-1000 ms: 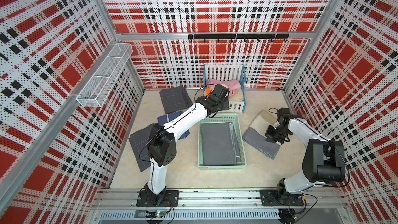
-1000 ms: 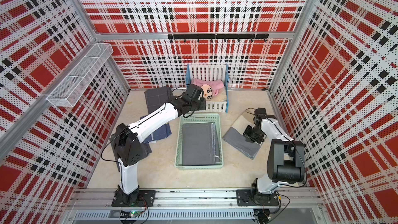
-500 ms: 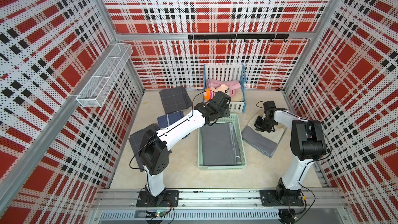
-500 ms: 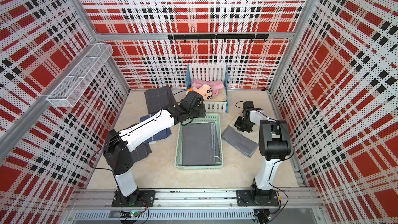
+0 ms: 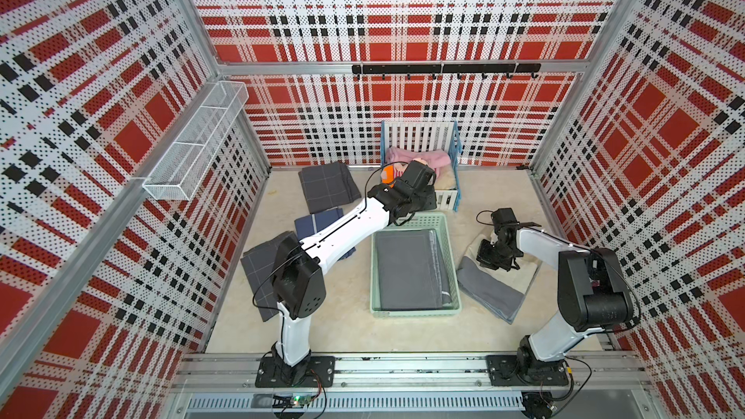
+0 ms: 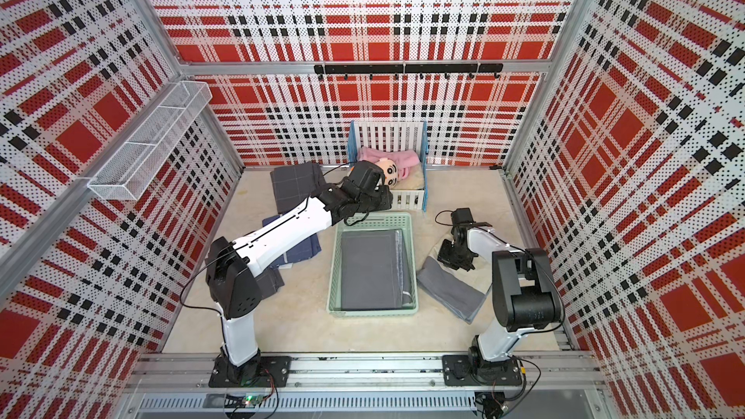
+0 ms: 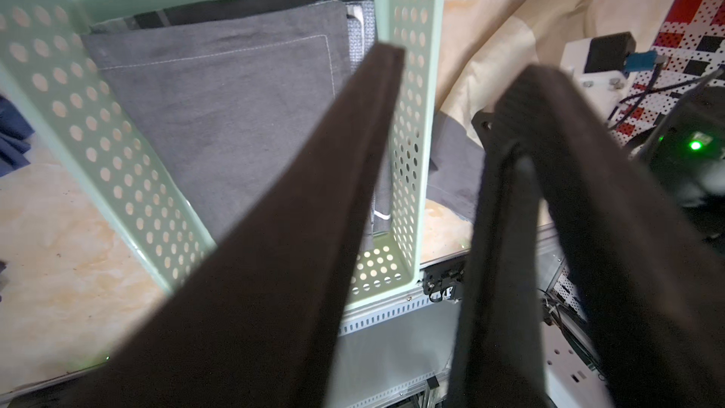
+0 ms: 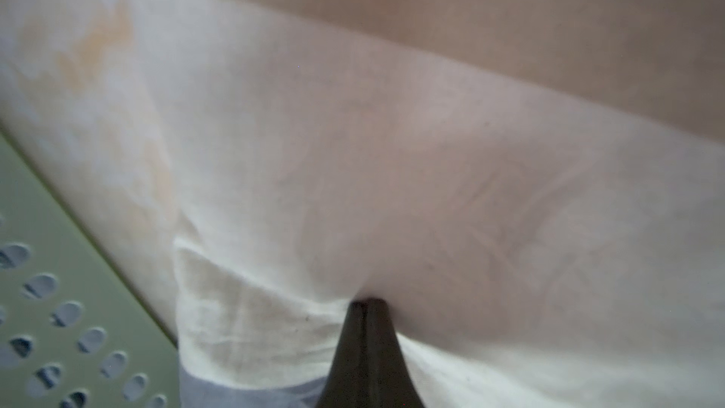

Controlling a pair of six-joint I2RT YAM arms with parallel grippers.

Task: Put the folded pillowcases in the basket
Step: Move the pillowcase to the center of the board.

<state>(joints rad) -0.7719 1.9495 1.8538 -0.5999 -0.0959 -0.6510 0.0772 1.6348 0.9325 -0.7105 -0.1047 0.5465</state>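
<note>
The cream folded pillowcase point(image 5: 527, 274) lies on the bench point(image 5: 350, 316) just beside the mint basket point(image 5: 415, 220), overlapping a grey cloth point(image 5: 490, 296). My right jaws are shut, tips on its middle; gripping one layer only, a lift would unfold it. My left jaws, part open, empty, could block the basket

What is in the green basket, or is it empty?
Not empty. A folded grey cloth lies flat inside the basket, covering most of its bottom.

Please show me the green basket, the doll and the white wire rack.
green basket point(image 5: 415, 312): a top view, near rim.
doll point(image 6: 388, 171): a top view, face.
white wire rack point(image 5: 194, 143): a top view, mesh side.
</note>
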